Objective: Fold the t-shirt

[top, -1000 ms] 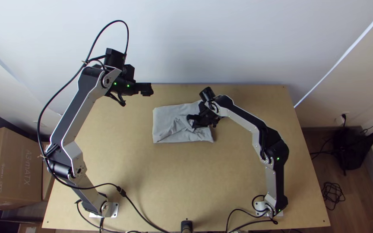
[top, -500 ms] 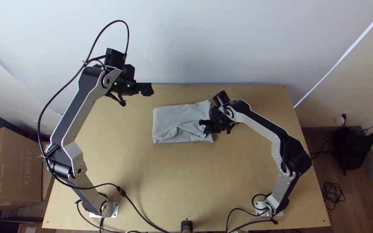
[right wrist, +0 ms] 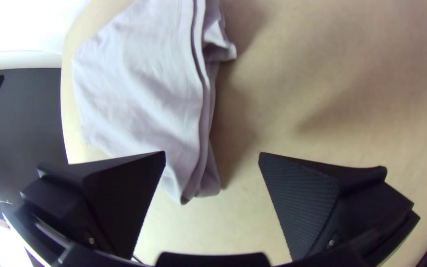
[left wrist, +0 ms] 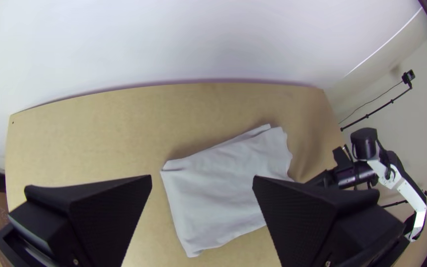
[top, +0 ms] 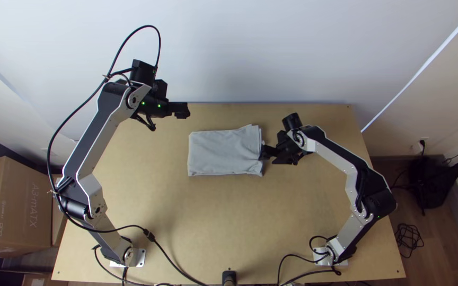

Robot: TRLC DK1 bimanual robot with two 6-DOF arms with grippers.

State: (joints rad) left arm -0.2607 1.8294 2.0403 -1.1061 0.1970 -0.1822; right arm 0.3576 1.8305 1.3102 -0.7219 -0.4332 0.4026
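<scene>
The t-shirt (top: 223, 152) lies folded in a flat bundle on the table (top: 229, 222). The right gripper (right wrist: 212, 153), fingers parted, is just beside the shirt's right edge; closing or sweeping inward could snag those uneven layers and unfold them. The left gripper (left wrist: 202, 179), also spread and empty, hangs beyond the shirt's far left corner, posing less risk.

One rectangular light wooden table (top: 213, 222); towards its far edge, one folded light-grey cloth t-shirt (top: 221, 153); two black flat-fingered grippers: left gripper (top: 185, 110), right gripper (top: 265, 152).
</scene>
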